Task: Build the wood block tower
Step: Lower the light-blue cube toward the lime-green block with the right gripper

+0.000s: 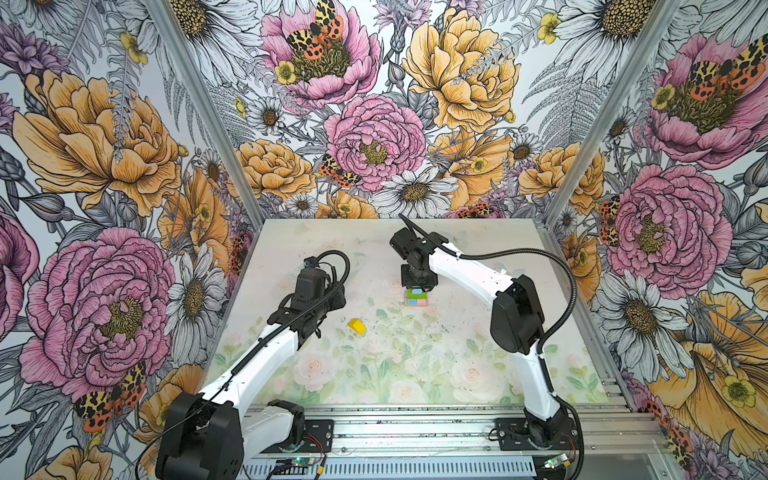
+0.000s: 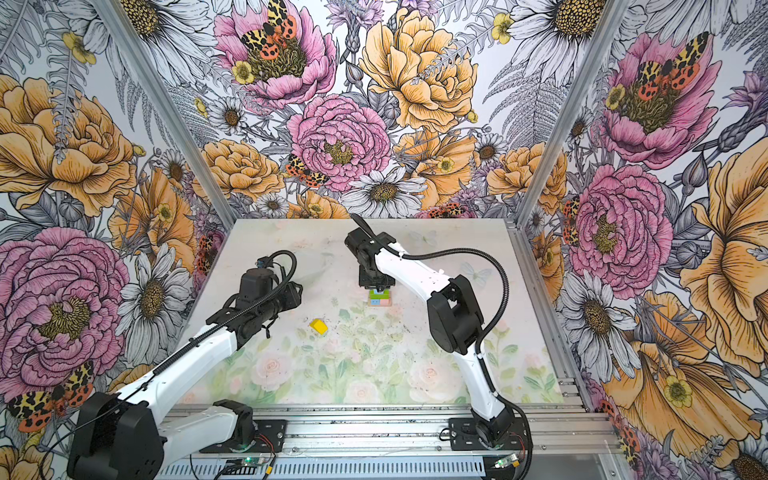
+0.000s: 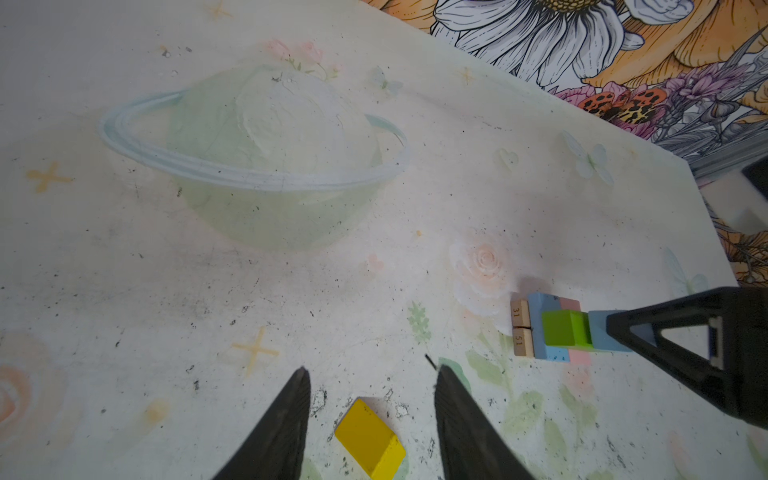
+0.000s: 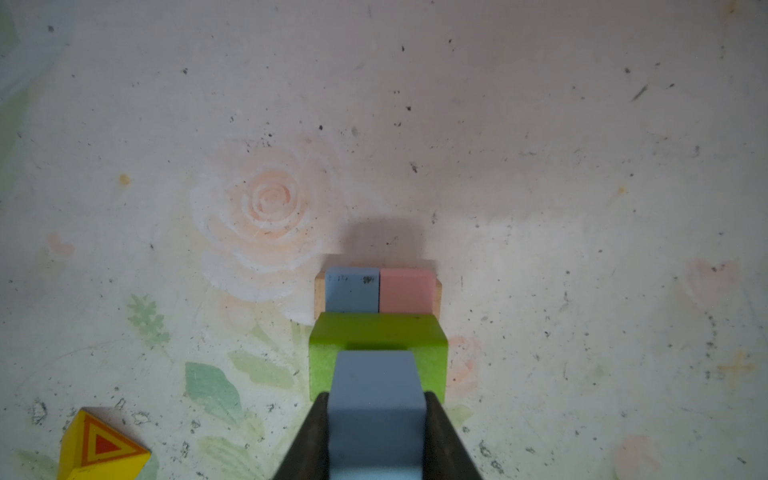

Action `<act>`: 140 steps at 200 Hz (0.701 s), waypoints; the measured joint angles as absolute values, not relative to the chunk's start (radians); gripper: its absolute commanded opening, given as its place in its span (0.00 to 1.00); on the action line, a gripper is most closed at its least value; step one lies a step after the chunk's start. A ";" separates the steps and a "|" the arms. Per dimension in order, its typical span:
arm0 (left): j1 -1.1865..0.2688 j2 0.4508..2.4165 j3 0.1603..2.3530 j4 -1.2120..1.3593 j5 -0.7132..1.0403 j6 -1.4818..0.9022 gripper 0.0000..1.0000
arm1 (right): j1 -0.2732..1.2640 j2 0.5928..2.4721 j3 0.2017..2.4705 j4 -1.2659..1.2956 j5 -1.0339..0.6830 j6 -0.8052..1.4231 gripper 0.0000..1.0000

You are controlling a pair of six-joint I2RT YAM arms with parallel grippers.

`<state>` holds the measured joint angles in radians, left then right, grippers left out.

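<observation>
In both top views the tower (image 1: 416,300) stands about mid-surface (image 1: 478,249), a little toward the far edge. The right pincer (image 1: 417,286) is straight down on it, but from up here I cannot tell how its jaws stand. The yellow roof piece (image 1: 357,326) lies alone, more toward the left edge, just off the left arm's wrist.

The left wrist view shows the left pincer (image 3: 370,370) about half open and holding nothing. The roof piece lies between its fingers, touching neither. This view alone gives the stack side-on: two tan planks (image 3: 521,328), then a light blue brick (image 3: 548,353) and a pink brick (image 3: 579,357), then the green brick (image 3: 565,328). The light blue cube (image 3: 602,332) sits flush against the green.

The right wrist view settles the grip: the right pincer's fingers are closed on two sides of the cube, centred over the green brick. Only here does the roof piece's red triangle end show.

To my eye the cube is being seated. Next I'd expect a gentle release and a straight lift so nothing shifts, then the left pincer closing on the roof piece to cap the tower.
</observation>
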<state>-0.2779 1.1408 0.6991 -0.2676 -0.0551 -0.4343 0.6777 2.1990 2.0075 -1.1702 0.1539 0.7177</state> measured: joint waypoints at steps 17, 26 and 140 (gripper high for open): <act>-0.278 1.141 0.699 -0.263 -0.055 -0.434 0.50 | 0.678 2.206 2.008 -1.171 0.154 0.718 0.00; -0.278 1.141 0.699 -0.263 -0.055 -0.434 0.50 | 0.678 2.206 2.008 -1.170 0.154 0.718 0.00; -0.278 1.141 0.699 -0.263 -0.055 -0.434 0.50 | 0.678 2.206 2.008 -1.170 0.155 0.717 0.06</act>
